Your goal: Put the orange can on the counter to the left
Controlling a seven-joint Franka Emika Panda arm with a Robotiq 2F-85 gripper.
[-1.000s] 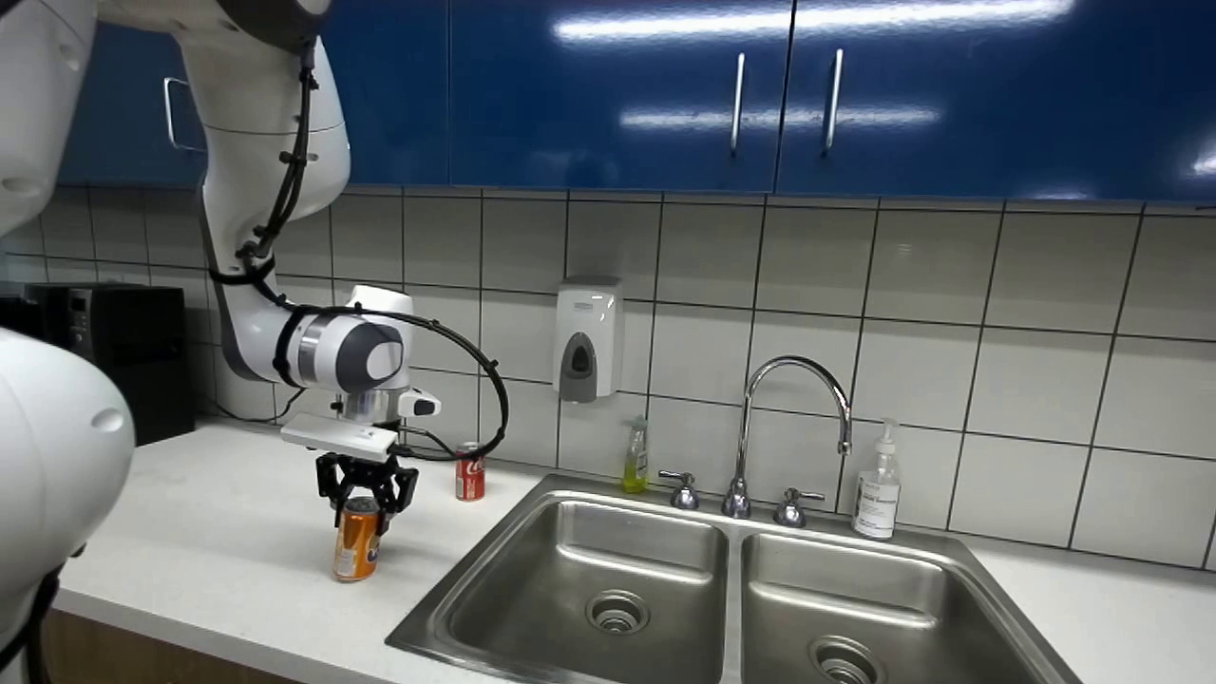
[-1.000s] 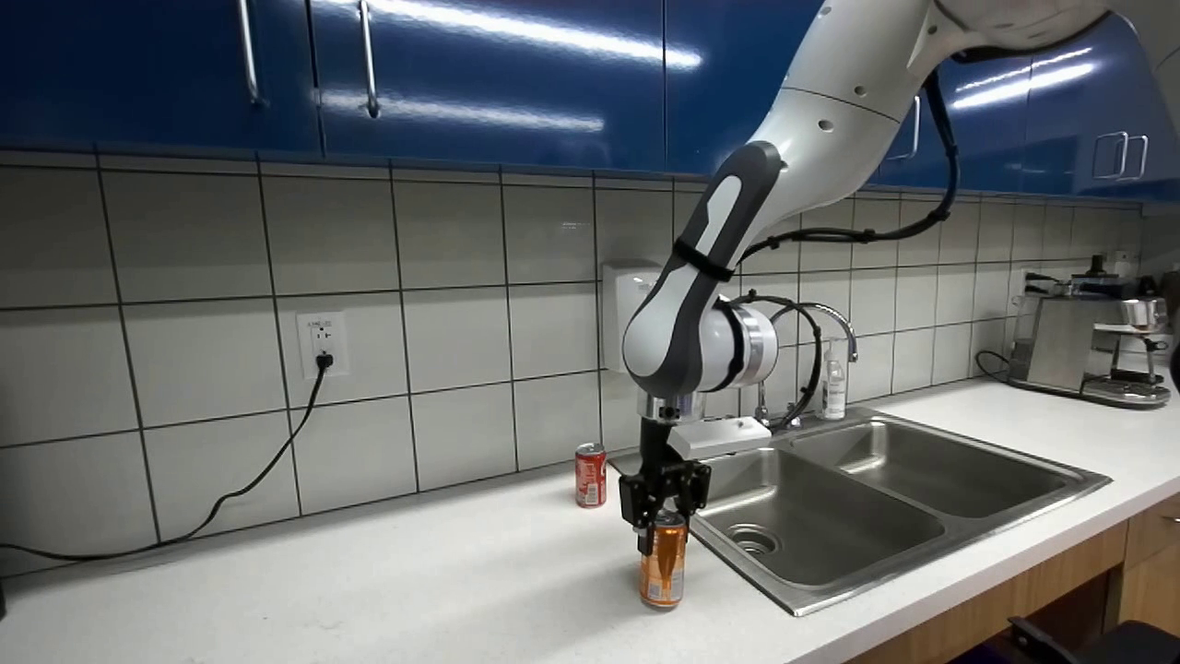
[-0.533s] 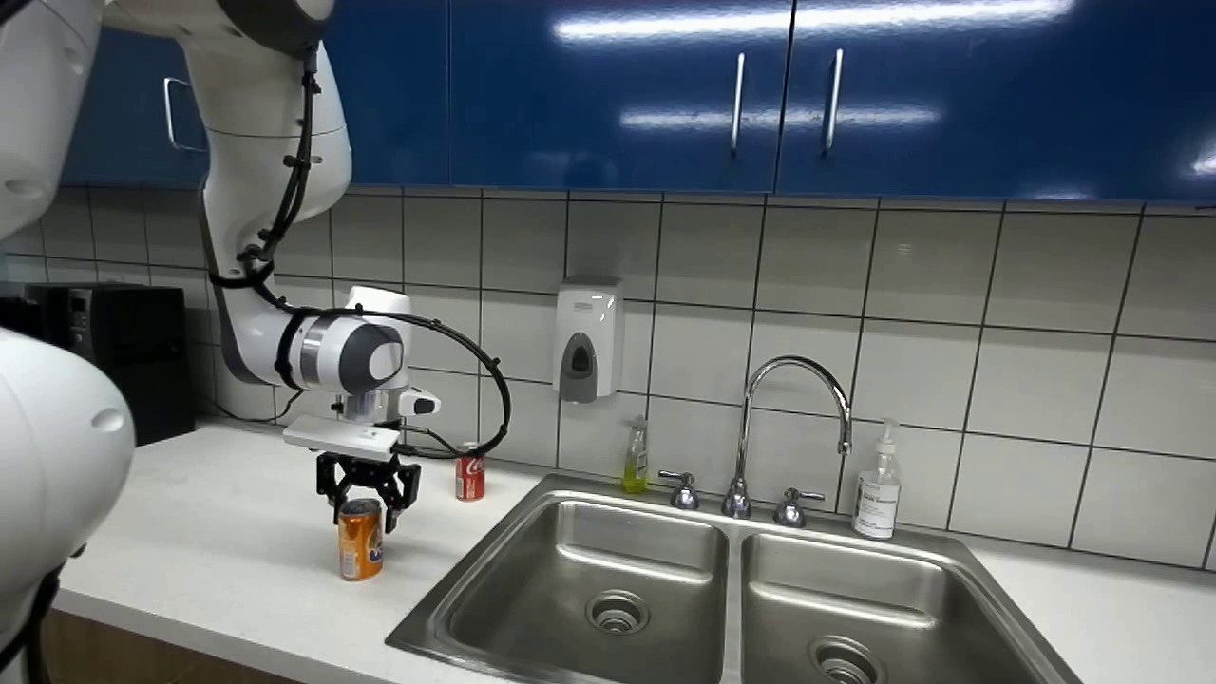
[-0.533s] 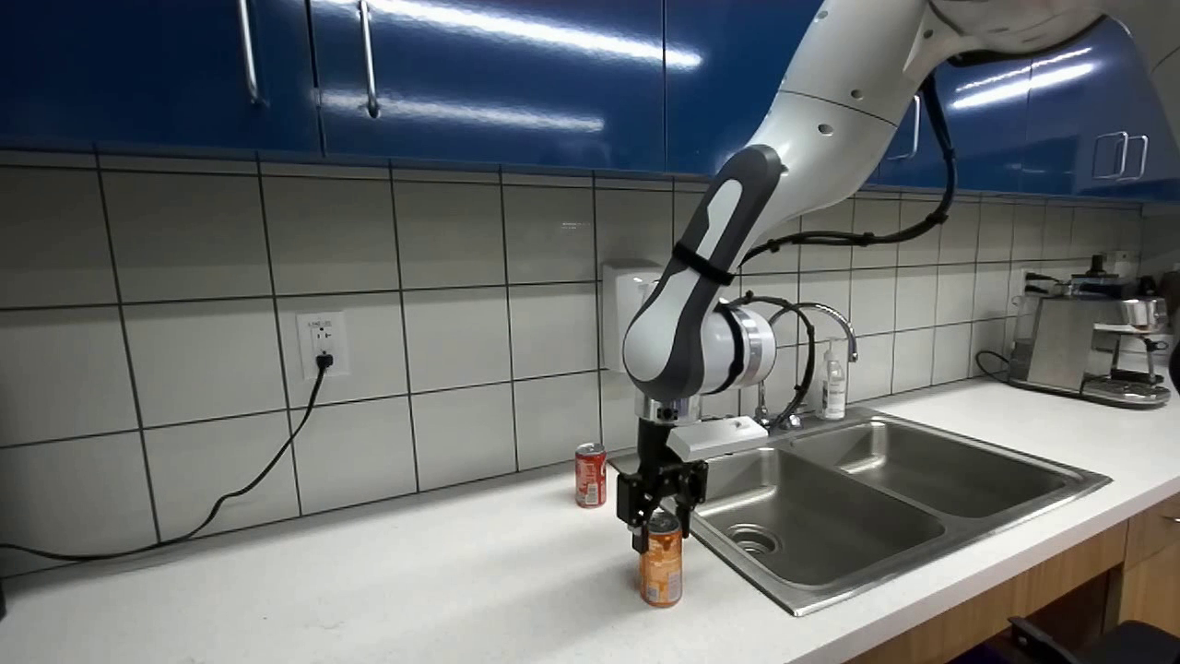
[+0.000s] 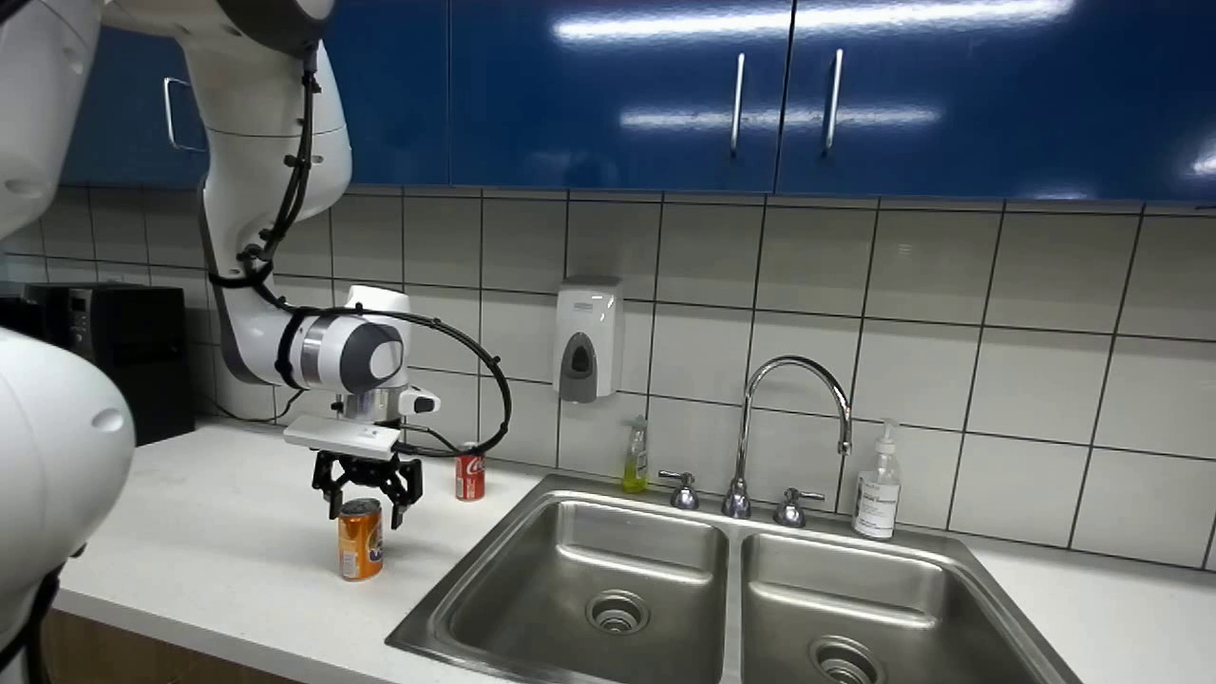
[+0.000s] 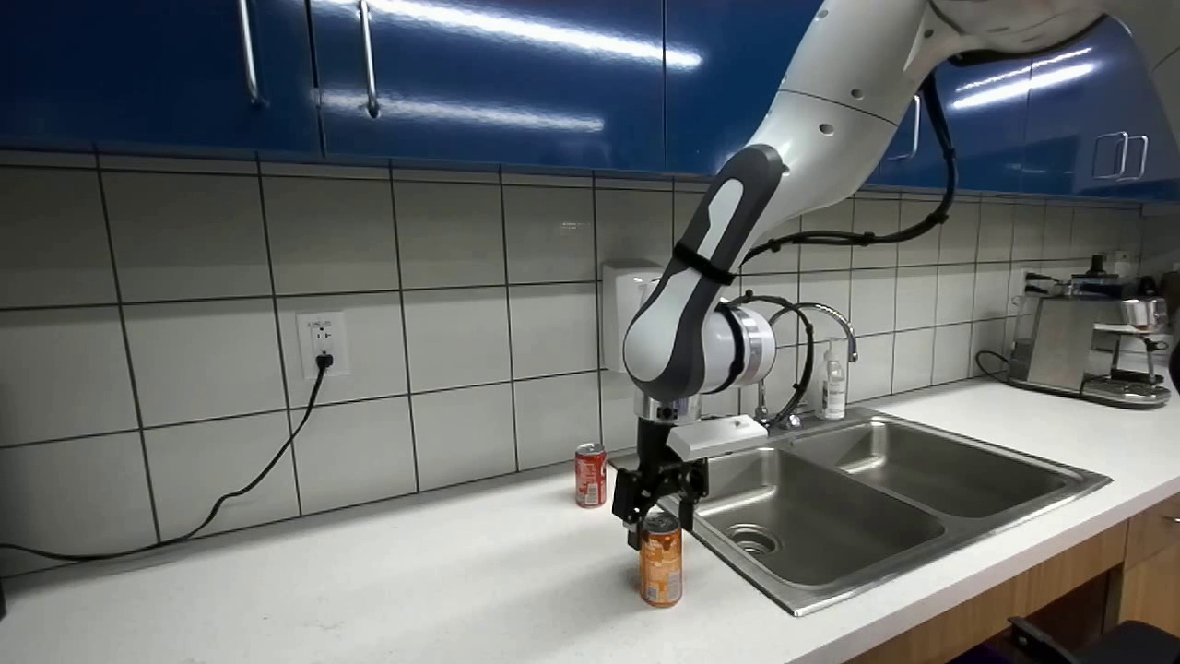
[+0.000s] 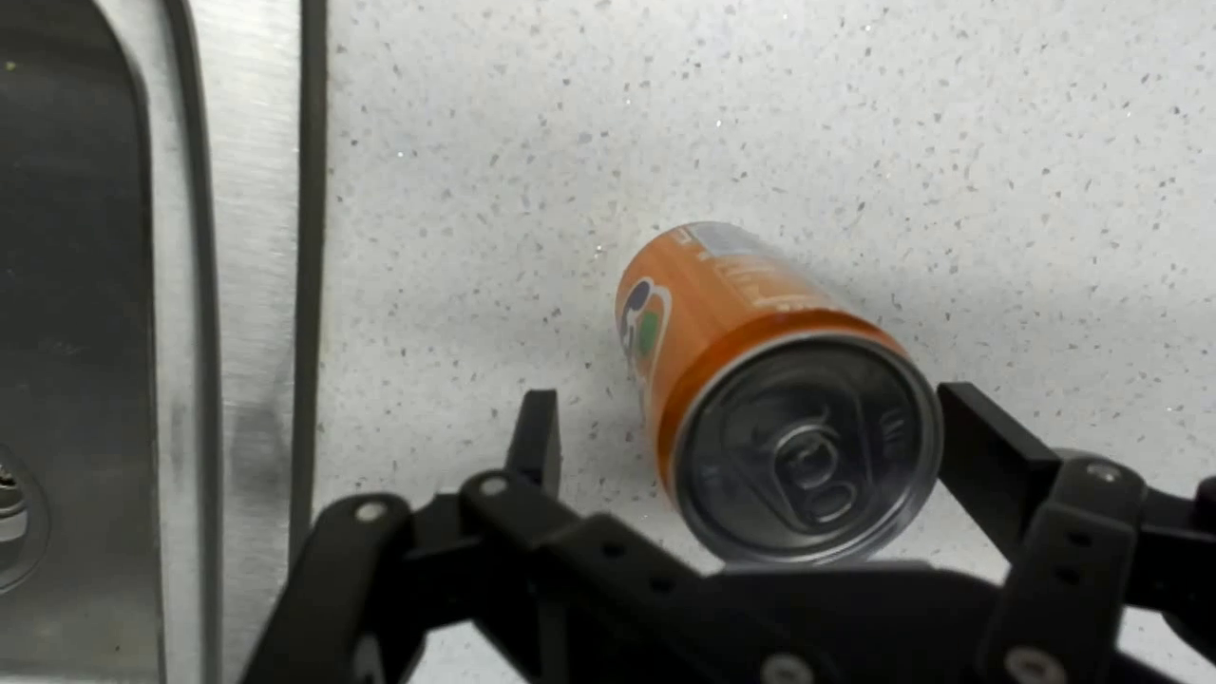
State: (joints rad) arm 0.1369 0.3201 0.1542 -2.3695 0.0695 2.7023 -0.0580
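Upright on the white counter (image 5: 218, 532), just left of the sink in an exterior view, stands the orange can (image 5: 361, 546) with its silvery top. My gripper (image 5: 366, 518) is open above and around the can's upper part, fingers spread to both sides. In the wrist view the can (image 7: 722, 285) sits off-centre between the fingers. A wide gap separates it from the left finger (image 7: 538, 437). The right finger (image 7: 997, 456) lies close to the can's rim; whether it touches cannot be told. The same open stance around the can (image 6: 661, 572) shows in an exterior view.
A red can (image 5: 469, 477) stands behind, near the tiled wall. The steel double sink (image 5: 532, 560) borders this part of the counter. Soap bottles (image 5: 876, 489) and a faucet (image 5: 739, 446) line the sink's back. A black machine (image 5: 123, 351) occupies the counter's far corner.
The fingers have spread apart and let go of the orange can. Slightly tilted a second ago, the can now stands straight in nearly the same spot. The arm has barely moved.
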